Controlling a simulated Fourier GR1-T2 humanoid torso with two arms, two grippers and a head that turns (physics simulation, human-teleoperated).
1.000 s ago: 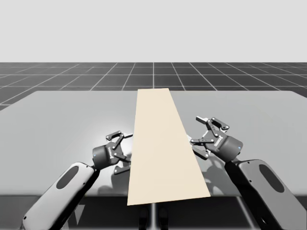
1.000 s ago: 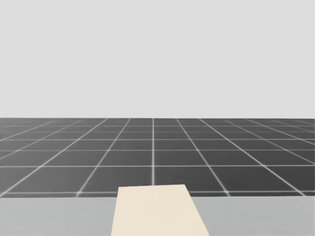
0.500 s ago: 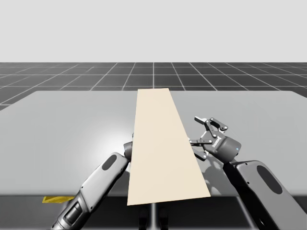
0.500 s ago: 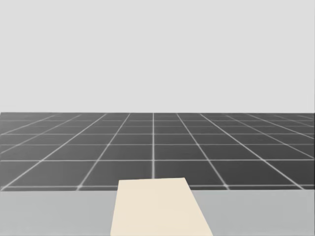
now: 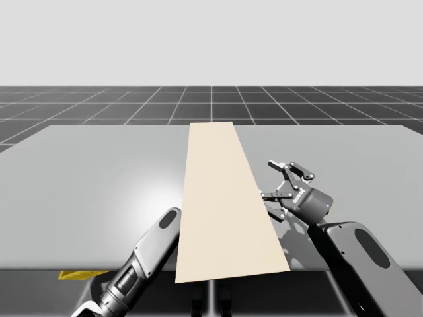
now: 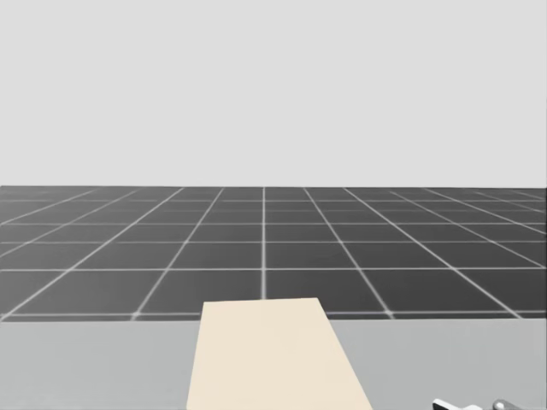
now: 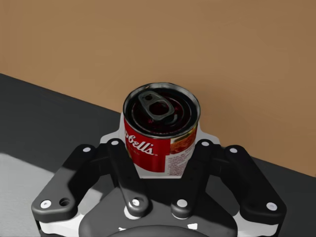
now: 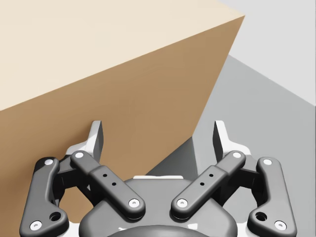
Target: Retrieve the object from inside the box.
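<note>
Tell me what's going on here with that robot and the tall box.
My left arm reaches into the tall beige cardboard box standing on the grey table. My left tool is shut on a red and white tin can, which stands upright by the box's brown wall. My right tool hangs open beside the box's outer wall, holding nothing. The can is not yet out.

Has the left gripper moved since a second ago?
Yes. Against the box, my left gripper has gone from beside its left edge in behind it; it now clasps the red-and-white can.
</note>
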